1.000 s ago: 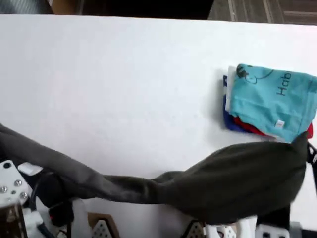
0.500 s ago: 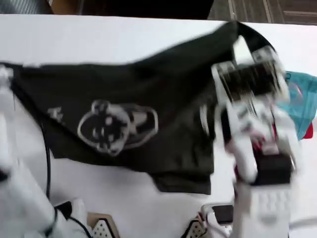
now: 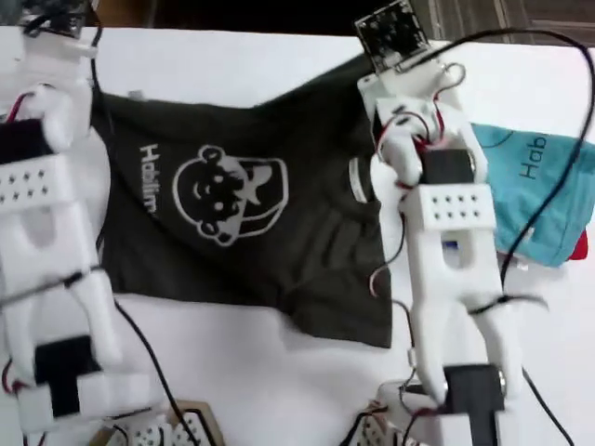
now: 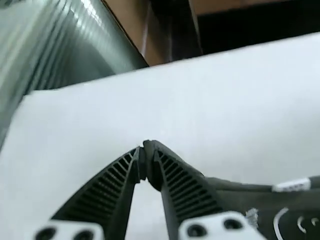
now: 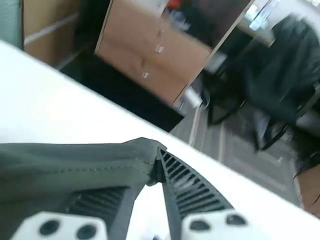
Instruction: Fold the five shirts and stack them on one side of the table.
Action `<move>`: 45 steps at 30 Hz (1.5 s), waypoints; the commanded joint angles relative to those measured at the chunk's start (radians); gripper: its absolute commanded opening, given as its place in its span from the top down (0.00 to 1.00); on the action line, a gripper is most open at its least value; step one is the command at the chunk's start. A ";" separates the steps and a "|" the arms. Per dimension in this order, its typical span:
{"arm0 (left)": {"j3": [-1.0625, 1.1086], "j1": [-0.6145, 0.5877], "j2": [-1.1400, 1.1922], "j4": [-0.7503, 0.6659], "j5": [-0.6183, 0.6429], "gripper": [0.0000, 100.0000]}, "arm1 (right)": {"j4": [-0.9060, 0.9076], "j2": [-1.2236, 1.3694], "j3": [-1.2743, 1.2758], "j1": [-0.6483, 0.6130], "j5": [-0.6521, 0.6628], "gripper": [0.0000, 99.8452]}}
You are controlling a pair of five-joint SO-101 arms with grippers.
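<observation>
The dark shirt (image 3: pixel 232 232) is laid out across the middle of the table (image 3: pixel 232 381), print side up. The white cartoon face (image 3: pixel 228 195) is in plain sight and a white label (image 3: pixel 358 179) marks the collar end on the right. The cloth is smooth on the left and rumpled toward its near right corner. At the far left corner, the left gripper (image 4: pixel 146 150) has its tips pressed tight together, and the shirt's edge (image 4: pixel 250 192) trails away from them, so it looks pinched there. At the far right corner, the right gripper (image 5: pixel 156 167) has a clear bite on the hem, the fabric (image 5: pixel 75 160) folded over one finger and clamped against the other. In the high view the left arm (image 3: pixel 46 186) runs up the left edge of the table beside the shirt. The right arm (image 3: pixel 446 242) stretches over the shirt's right end, red and black cables (image 3: pixel 548 177) looping off it. Just right of that arm, on the right side of the table, sits the stack of folded shirts (image 3: pixel 548 214). A teal shirt (image 3: pixel 535 181) is on top and a red edge (image 3: pixel 582 246) peeks out underneath. Off the far side of the table stands a wooden cabinet (image 5: pixel 150 55).
</observation>
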 commanded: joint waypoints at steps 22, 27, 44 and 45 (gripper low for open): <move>-0.054 0.002 0.209 0.459 -0.293 0.97 | 0.565 0.036 0.032 0.012 0.048 0.98; -0.042 0.002 0.209 0.562 -0.299 0.97 | 0.575 -0.124 0.249 0.012 0.107 0.98; 0.423 -0.017 0.063 0.387 -0.344 0.97 | 0.507 -0.579 0.825 0.012 0.209 0.98; 0.456 -0.018 0.041 0.362 -0.344 0.97 | 0.507 -0.579 0.838 0.012 0.209 0.98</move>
